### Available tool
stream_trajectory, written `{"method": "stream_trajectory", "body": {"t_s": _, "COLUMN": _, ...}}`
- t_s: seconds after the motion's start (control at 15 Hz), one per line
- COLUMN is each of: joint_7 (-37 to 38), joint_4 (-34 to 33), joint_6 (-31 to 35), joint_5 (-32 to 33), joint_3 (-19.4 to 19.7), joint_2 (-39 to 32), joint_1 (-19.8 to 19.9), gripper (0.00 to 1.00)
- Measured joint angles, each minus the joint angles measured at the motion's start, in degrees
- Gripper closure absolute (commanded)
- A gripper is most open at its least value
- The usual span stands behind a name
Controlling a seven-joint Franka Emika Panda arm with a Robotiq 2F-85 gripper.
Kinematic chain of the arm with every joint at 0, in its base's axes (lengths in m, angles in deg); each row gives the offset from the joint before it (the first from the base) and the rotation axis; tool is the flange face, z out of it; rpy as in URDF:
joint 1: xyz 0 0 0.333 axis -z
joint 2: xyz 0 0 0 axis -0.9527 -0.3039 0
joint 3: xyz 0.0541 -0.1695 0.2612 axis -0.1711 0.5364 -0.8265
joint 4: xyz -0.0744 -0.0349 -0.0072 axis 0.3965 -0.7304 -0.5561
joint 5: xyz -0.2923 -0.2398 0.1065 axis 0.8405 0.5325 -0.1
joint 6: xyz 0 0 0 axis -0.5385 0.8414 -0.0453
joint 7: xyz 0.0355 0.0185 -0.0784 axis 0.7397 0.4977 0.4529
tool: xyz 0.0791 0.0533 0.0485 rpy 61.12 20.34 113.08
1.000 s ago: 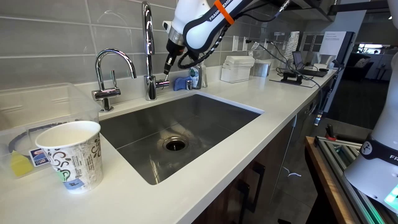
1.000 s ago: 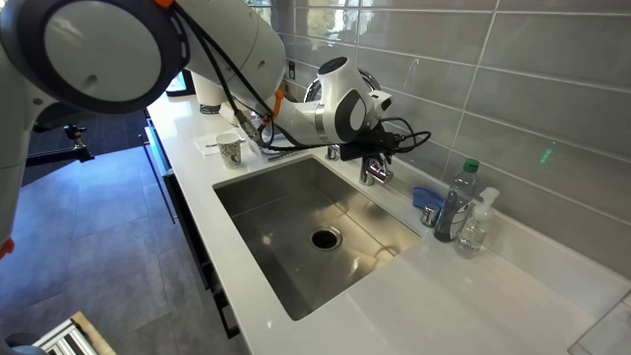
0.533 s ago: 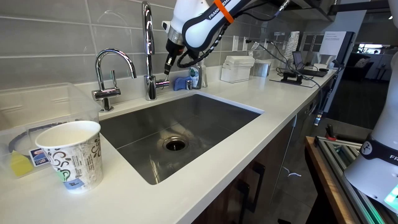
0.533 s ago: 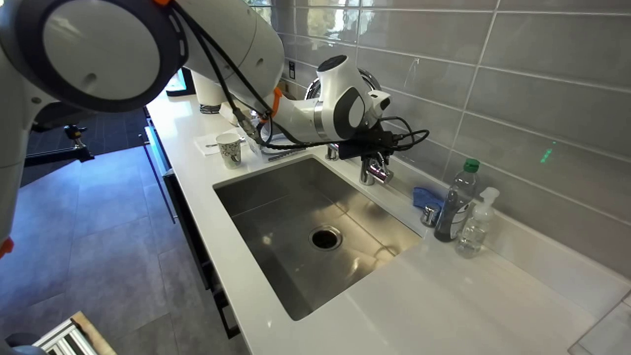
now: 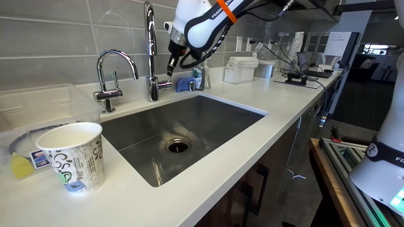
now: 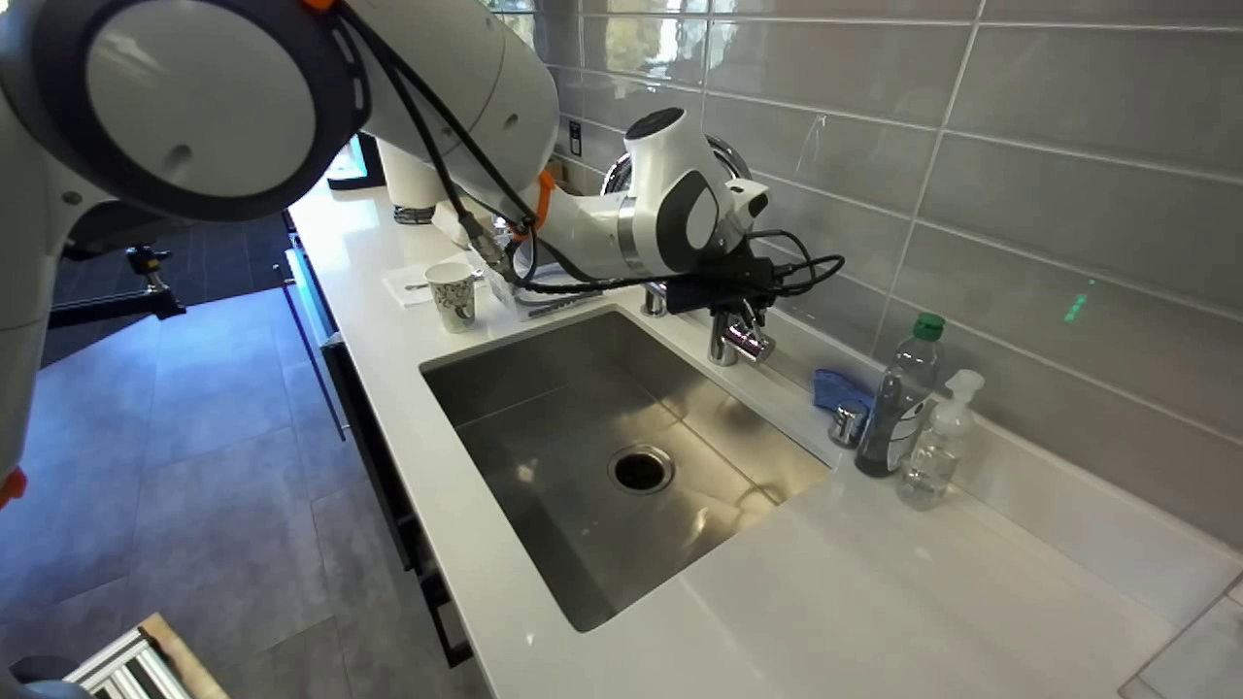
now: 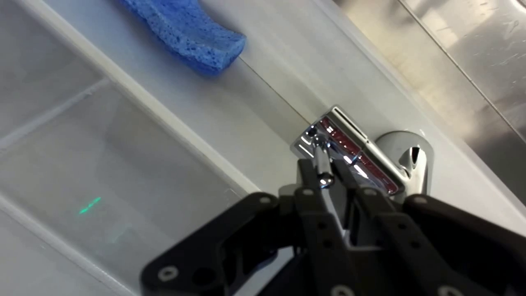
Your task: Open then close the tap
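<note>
Chrome and slim, the tap [image 5: 151, 47] rises at the back of the white bench [image 5: 205, 176], behind the sink [image 5: 151, 123], with a small lever [image 7: 322, 158] sticking up from its side part. My end effector [image 7: 323, 169] is clenched on that lever; in the wrist view its two dark fingers [image 7: 305, 174] sit close against either side of the tip. I have the white arm [image 5: 202, 33] reaching to it in both exterior views. Beside the tap stands a shorter chrome gooseneck faucet [image 5: 109, 94].

The sink is a rectangular steel basin with a round drain [image 5: 178, 146] in its floor. Nearest in an exterior view, a patterned paper cup [image 5: 77, 164] stands upright; I see its white inner wall, while its bottom is hidden. Just behind it is a clear plastic tub [image 5: 84, 104]; a yellow piece [image 5: 20, 165] shows through the plastic, too unclear to name. Past the tap's lever side, a blue sponge [image 7: 193, 37] sits beside a short chrome cylinder [image 6: 847, 424], near a green-capped bottle [image 6: 898, 398] with dark contents and a clear pump bottle [image 6: 937, 447] whose fill I cannot judge. Farther along, a clear holder [image 5: 236, 77] carries a white stack [image 5: 243, 61].
</note>
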Motion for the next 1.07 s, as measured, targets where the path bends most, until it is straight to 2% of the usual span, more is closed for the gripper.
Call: {"method": "stream_trajectory", "body": {"t_s": 1.07, "joint_7": 0.1, "joint_4": -0.4, "joint_6": -0.1, "joint_5": -0.8, "joint_3": 0.4, "joint_2": -0.4, "joint_1": 0.1, "gripper": 0.96}}
